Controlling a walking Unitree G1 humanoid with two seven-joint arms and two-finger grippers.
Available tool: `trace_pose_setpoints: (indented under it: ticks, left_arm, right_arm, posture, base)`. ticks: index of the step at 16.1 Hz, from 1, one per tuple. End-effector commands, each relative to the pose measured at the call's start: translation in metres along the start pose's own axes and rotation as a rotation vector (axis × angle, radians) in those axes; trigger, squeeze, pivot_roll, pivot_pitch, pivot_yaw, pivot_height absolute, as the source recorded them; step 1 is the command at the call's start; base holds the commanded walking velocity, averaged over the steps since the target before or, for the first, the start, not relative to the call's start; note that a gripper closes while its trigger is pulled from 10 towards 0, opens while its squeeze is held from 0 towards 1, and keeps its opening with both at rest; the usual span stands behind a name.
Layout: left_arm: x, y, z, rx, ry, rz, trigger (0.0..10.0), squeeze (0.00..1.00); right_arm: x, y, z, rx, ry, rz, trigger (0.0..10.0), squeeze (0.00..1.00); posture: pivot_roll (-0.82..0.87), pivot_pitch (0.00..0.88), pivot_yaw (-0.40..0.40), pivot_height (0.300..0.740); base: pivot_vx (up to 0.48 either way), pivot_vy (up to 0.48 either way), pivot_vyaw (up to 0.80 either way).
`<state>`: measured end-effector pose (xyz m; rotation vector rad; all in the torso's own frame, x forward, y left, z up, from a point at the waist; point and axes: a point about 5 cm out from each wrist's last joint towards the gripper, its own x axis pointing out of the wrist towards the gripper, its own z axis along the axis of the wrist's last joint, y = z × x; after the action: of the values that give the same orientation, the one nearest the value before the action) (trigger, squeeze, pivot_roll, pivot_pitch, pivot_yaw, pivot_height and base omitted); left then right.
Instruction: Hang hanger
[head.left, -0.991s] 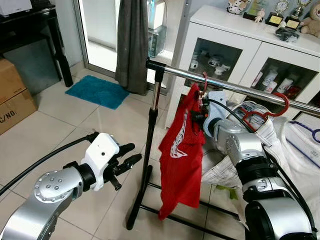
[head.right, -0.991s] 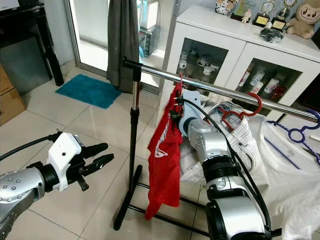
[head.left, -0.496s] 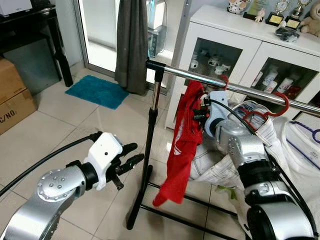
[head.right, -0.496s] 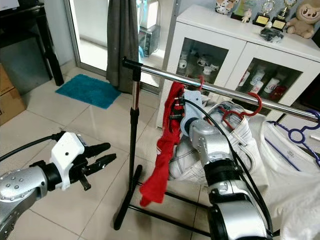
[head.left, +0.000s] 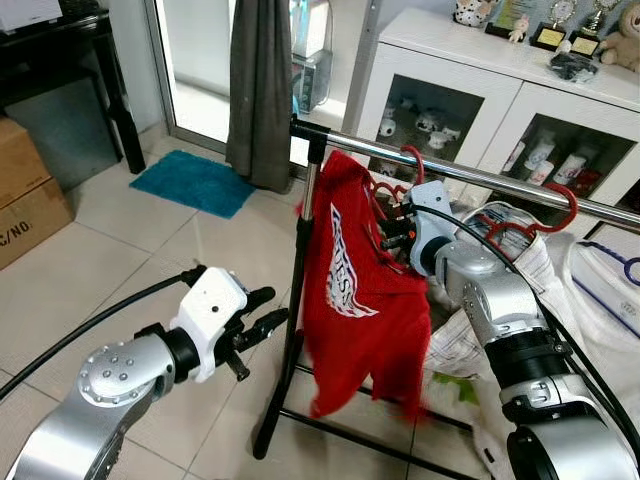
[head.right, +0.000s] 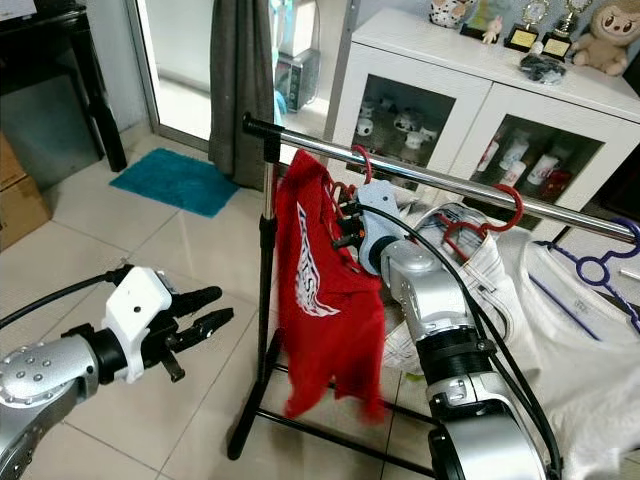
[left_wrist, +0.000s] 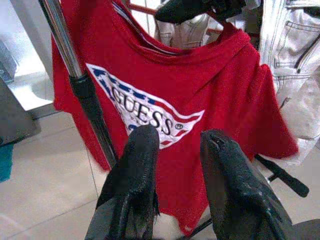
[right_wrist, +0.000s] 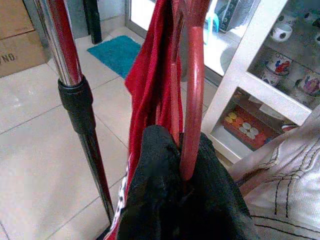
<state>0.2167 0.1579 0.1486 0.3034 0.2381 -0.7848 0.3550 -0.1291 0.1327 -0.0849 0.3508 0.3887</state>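
Note:
A red T-shirt with a white print hangs on a red hanger. My right gripper is shut on the hanger just below its hook. The hook is up at the chrome rail of the clothes rack; I cannot tell whether it rests on it. The shirt is spread face-on and flares out at the hem. My left gripper is open, low and left of the rack's black post. In the left wrist view its fingers point at the shirt.
Further right on the rail a second red hanger carries a white denim garment. Behind stand a white glass-door cabinet and a grey curtain. A teal mat and a cardboard box lie left.
The shirt has turned from edge-on to face-on and swung out toward the post. The hanger hook shifted right, then back left along the rail. My left arm barely moved.

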Motion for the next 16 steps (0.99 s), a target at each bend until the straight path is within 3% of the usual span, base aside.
trace_pose_setpoints:
  ticks: [1, 3, 6, 9, 11, 16]
  left_arm:
    - [0.002, 0.0, 0.001, 0.015, 0.003, 0.002, 10.0, 0.0]
    - [0.003, 0.002, 0.002, 0.011, -0.011, 0.036, 10.0, 0.0]
    - [0.008, 0.014, -0.003, -0.077, -0.033, 0.237, 10.0, 0.0]
    - [0.01, 0.015, -0.003, -0.114, -0.064, 0.281, 10.0, 0.0]
    - [0.016, 0.01, -0.007, -0.122, -0.045, 0.273, 10.0, 0.0]
    - [0.021, 0.011, -0.009, -0.134, -0.034, 0.27, 10.0, 0.0]
  right_arm:
    - [-0.004, -0.006, 0.008, -0.011, -0.039, -0.019, 0.0, 0.0]
    - [-0.01, -0.008, 0.011, -0.011, -0.078, -0.029, 0.0, 0.0]
    - [-0.035, -0.011, 0.011, 0.07, -0.216, -0.053, 0.0, 0.0]
    - [-0.052, -0.005, 0.0, 0.099, -0.25, -0.054, 0.0, 0.0]
    - [-0.064, 0.009, -0.019, 0.091, -0.223, -0.032, 0.0, 0.0]
    - [-0.068, 0.021, -0.041, 0.079, -0.144, -0.032, 0.0, 0.0]
  posture:
    - [-0.01, 0.0, -0.126, 0.74]
    - [-0.01, 0.0, -0.136, 0.74]
    - [0.0, 0.0, -0.153, 0.74]
    - [-0.01, 0.0, -0.14, 0.74]
    - [-0.03, 0.0, -0.112, 0.74]
    - [-0.04, 0.0, -0.105, 0.74]
  base:
    - [0.0, 0.0, 0.0]
    - [0.0, 0.0, 0.0]
    - [0.0, 0.0, 0.0]
    - [0.0, 0.0, 0.0]
    - [0.0, 0.0, 0.0]
    - [0.0, 0.0, 0.0]
